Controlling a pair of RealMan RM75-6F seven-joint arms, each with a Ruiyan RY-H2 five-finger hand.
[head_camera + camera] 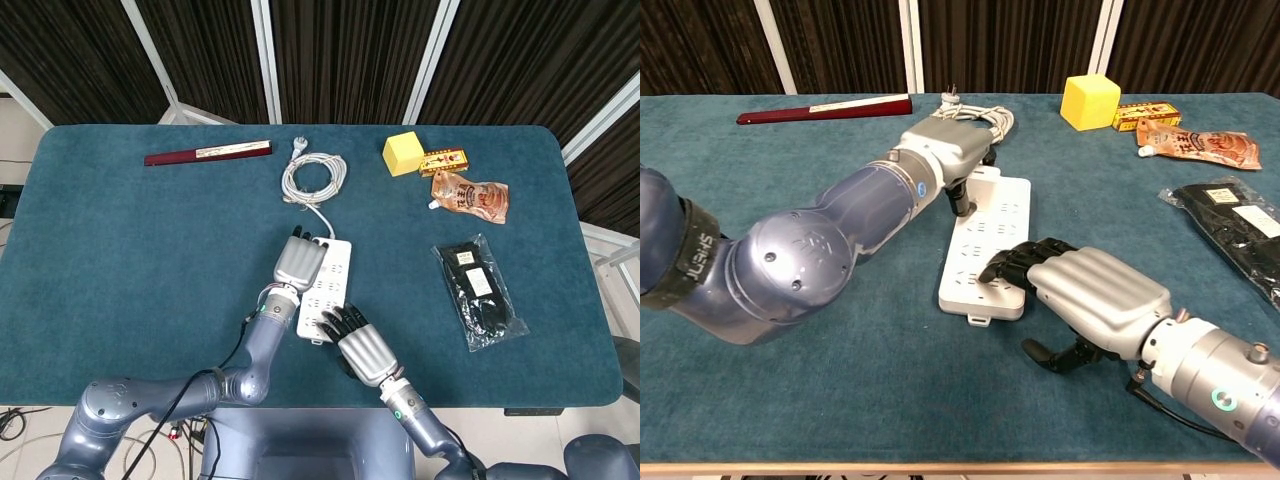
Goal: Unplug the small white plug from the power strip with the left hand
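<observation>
The white power strip (328,283) (992,235) lies at the table's middle, its cable running back to a white coil (313,177) (980,120). My left hand (297,262) (943,153) covers the strip's far left end, dark fingertips (958,202) pointing down onto it. The small white plug is hidden under that hand, and whether the fingers grip it does not show. My right hand (362,346) (1092,293) rests its fingertips (1008,268) on the strip's near end, holding nothing.
A dark red flat case (207,153) lies at the back left. A yellow block (403,153), a small snack box (444,161) and an orange pouch (470,195) sit at the back right. A black item in a clear bag (480,290) lies to the right.
</observation>
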